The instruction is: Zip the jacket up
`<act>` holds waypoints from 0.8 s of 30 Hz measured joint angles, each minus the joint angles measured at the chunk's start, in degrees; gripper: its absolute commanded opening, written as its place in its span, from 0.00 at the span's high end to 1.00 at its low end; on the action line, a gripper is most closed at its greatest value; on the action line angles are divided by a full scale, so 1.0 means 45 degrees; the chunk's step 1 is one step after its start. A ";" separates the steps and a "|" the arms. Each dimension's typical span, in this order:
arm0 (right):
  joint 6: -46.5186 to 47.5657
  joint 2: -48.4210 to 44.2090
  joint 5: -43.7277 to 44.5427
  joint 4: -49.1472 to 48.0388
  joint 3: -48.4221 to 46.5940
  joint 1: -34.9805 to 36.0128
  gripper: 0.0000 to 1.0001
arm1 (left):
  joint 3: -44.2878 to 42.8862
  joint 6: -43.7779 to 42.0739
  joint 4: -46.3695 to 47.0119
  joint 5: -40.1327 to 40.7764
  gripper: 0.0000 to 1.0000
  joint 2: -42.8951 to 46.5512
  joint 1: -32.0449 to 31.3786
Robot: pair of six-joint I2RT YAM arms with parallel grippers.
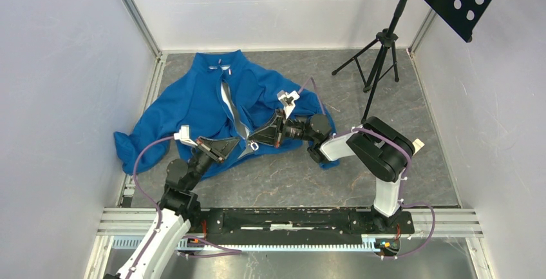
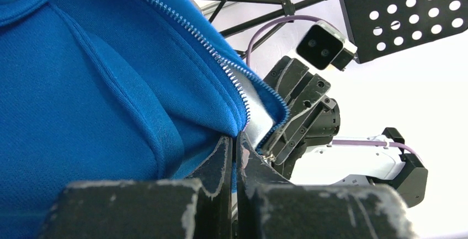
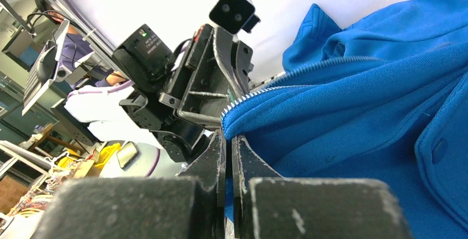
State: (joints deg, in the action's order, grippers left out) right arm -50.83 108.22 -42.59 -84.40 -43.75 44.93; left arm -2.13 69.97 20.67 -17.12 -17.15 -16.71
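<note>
Left claw (image 2: 234,152) and right claw (image 3: 227,142) pinch jacket (image 1: 193,98) hem.

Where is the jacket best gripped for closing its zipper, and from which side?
The bottom hem, one front edge per hand, beside the zipper teeth, coming from the near side: the collar lies far, the hem near. The left hand and right hand pinch there.

My grey mottled table (image 1: 283,176) carries the blue jacket (image 1: 193,98), lying crumpled, and a black tripod stand (image 1: 380,53) at far right.
</note>
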 measured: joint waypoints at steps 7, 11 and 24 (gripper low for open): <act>-0.0039 0.0000 -0.0010 0.0005 -0.0136 -0.0015 1.00 | 0.0301 0.0510 0.0554 -0.0029 0.98 -0.0092 0.0058; -0.0039 0.0005 0.0000 0.0000 -0.0136 -0.0015 1.00 | 0.0301 0.0695 0.0704 -0.0024 0.98 0.0005 0.0058; -0.0044 0.0034 0.0039 0.0000 -0.0141 -0.0015 1.00 | 0.0301 0.0738 0.0767 -0.0044 0.98 0.0010 0.0102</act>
State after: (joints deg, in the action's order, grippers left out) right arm -51.03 108.38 -42.41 -84.40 -44.38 44.86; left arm -0.78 73.30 24.12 -17.32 -17.10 -16.25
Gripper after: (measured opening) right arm 0.024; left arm 0.043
